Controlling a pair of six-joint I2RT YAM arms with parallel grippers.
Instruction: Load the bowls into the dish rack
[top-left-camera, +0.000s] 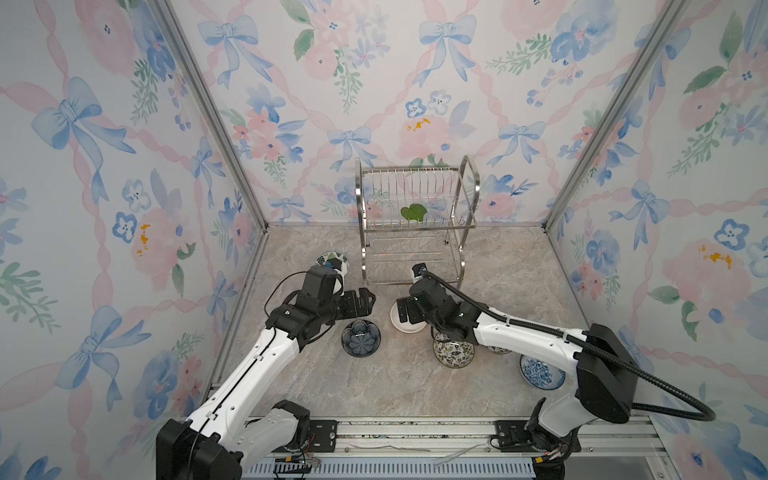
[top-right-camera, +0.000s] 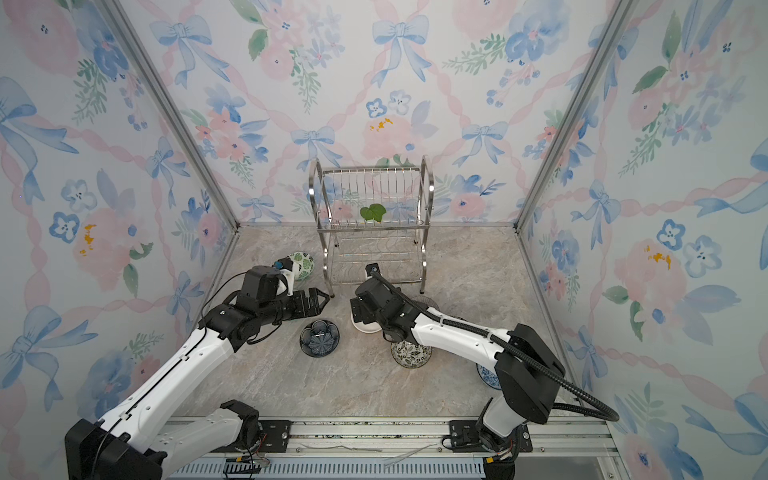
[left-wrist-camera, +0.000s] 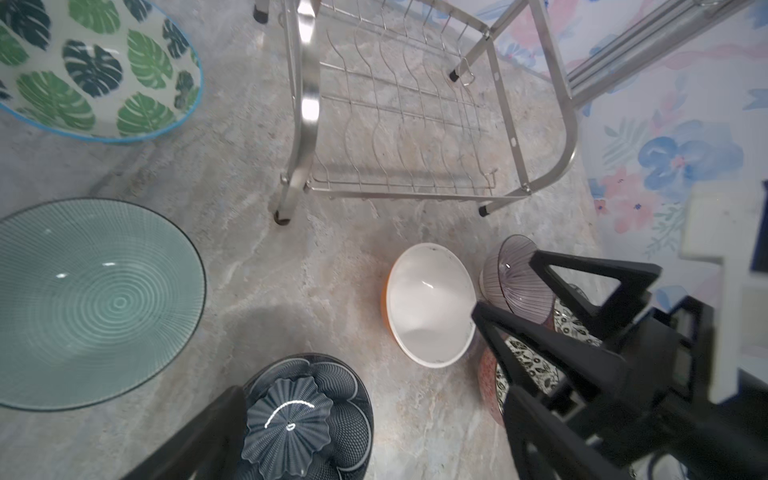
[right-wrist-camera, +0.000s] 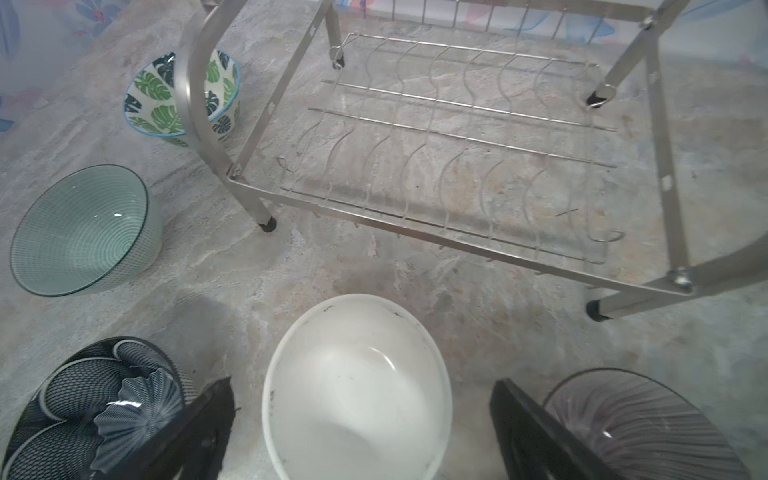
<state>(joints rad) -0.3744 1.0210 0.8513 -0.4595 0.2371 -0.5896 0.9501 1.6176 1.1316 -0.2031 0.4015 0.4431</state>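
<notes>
Fingers, left gripper (top-left-camera: 371, 300): spread wide, nothing between them; hanging over the table (top-left-camera: 374, 395) just beyond the dark blue flower bowl (top-left-camera: 360, 337).
Fingers, right gripper (right-wrist-camera: 361, 381): spread wide, one on each side of the white bowl (right-wrist-camera: 357, 415), a gap showing on both sides; no grip.
Dish rack (top-left-camera: 417, 226): upright on four legs at the back of the table, close to the flowered wall (top-left-camera: 374, 83). The lower tier's wavy wires show bare table through them in both wrist views.
Upper tier: a green leaf-shaped patch (top-left-camera: 414, 214) shows there; I cannot tell whether it lies on the wires or behind them.
Bowls, general: every bowl I can see sits on the table, outside the rack.
Green-leaf bowl (top-left-camera: 330, 258): mouth up, just left of the rack, partly behind the left arm.
Pale green ringed bowl (right-wrist-camera: 83, 232): mouth up, near the green-leaf bowl; covered by the left arm in both top views. Its inside shows only glaze.
White bowl: orange outside, in front of the rack; inside shows white glaze with a few dark specks.
Purple-lined bowl (right-wrist-camera: 644, 428): mouth up, just beside the white bowl.
Black-white leaf bowl (top-left-camera: 453, 353): mouth up, under the right arm; a second black-white leaf bowl (left-wrist-camera: 575, 328) sits close behind it.
Blue-white floral bowl (top-left-camera: 540, 372): by the right arm's base, partly covered.
</notes>
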